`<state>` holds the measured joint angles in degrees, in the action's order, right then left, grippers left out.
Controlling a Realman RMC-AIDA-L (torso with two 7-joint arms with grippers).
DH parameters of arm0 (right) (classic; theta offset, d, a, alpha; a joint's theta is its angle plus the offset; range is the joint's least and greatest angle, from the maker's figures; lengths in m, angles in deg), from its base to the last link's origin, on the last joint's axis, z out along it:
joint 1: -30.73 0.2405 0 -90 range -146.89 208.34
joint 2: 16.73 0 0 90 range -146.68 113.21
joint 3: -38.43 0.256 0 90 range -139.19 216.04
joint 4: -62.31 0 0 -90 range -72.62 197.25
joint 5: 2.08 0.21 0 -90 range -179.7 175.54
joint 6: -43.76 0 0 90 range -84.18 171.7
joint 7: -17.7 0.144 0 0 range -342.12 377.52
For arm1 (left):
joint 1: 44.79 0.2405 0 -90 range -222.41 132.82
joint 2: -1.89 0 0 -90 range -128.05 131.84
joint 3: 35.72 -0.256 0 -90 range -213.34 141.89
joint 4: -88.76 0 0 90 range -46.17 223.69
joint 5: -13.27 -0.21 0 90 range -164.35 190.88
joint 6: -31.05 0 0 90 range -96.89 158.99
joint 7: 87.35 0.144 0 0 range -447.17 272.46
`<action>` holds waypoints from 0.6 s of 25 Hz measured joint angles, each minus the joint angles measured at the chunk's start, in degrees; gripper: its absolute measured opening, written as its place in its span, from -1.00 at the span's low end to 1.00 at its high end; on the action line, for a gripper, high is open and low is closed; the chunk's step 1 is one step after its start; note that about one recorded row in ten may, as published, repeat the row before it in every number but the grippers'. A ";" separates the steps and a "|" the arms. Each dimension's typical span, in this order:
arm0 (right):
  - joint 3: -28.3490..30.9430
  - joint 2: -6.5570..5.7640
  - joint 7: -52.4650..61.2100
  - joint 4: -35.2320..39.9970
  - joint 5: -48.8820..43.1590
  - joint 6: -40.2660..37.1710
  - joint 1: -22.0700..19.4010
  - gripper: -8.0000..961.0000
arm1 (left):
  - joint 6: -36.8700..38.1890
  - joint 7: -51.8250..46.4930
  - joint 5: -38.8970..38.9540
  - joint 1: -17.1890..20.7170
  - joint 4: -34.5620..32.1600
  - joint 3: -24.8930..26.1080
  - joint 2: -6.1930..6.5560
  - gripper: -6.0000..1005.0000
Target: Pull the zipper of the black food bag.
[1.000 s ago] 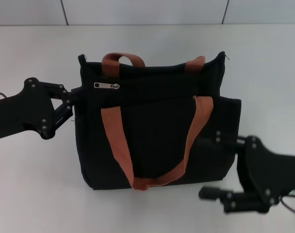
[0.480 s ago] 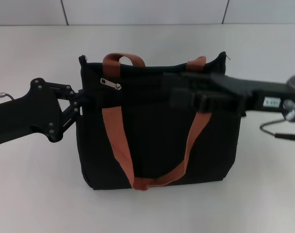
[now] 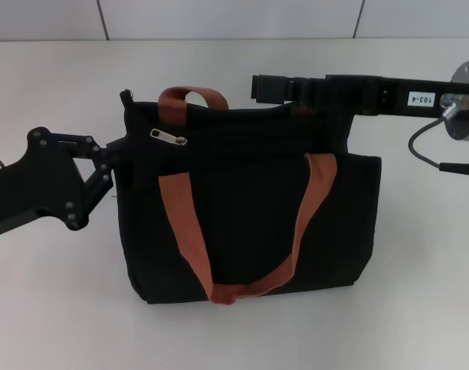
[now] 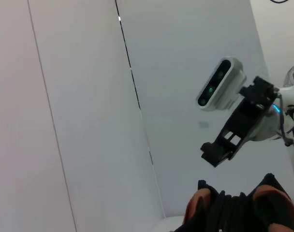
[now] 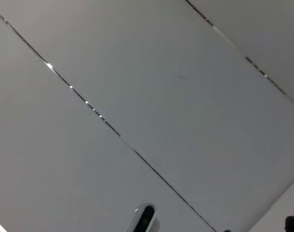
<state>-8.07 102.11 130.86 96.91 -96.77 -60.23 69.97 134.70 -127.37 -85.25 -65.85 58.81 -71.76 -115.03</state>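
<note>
The black food bag point(image 3: 250, 223) stands upright in the middle of the white table, its two brown-orange handles point(image 3: 190, 96) on top and down its front. The silver zipper point(image 3: 169, 136) lies on the track near the bag's upper left corner. My left gripper point(image 3: 117, 153) presses against the bag's left edge, just below and left of that pull tab. My right gripper point(image 3: 258, 86) reaches in from the right, level, above the bag's back top edge and well right of the zipper. The left wrist view shows the bag's top point(image 4: 234, 212) and the right gripper point(image 4: 224, 145) above it.
The white table point(image 3: 420, 293) extends on all sides of the bag, with a tiled wall point(image 3: 234, 19) behind it. A grey cable point(image 3: 423, 150) loops under the right wrist. The right wrist view shows mostly the wall point(image 5: 147, 96).
The right arm rose from the front right of the table, swept across the bag and now hovers over its back top edge. The left gripper shifted slightly left, staying at the bag's edge.
</note>
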 joint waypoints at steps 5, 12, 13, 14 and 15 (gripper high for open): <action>0.07 -0.60 5.54 1.47 0.11 0.25 0.92 0.63 | -0.61 2.66 0.20 0.14 0.04 0.57 -0.66 -0.93; -0.47 -1.46 7.94 4.40 -1.91 1.21 4.19 0.62 | -0.75 3.55 0.24 0.36 0.17 1.33 -1.05 -0.93; -0.49 -1.77 8.41 4.47 -2.88 1.21 5.25 0.62 | -0.75 3.58 0.24 0.39 0.19 1.33 -1.09 -0.93; -0.51 -2.15 9.04 4.56 -4.08 1.22 6.54 0.62 | -0.77 3.58 0.24 0.39 0.20 1.33 -1.15 -0.93; -0.54 -2.84 10.64 4.63 -7.17 1.15 9.30 0.60 | -0.81 3.59 0.24 0.41 0.21 1.33 -1.26 -0.93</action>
<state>-8.62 99.28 141.50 101.54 -103.94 -59.08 79.28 133.89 -123.78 -85.01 -65.44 59.03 -70.43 -116.29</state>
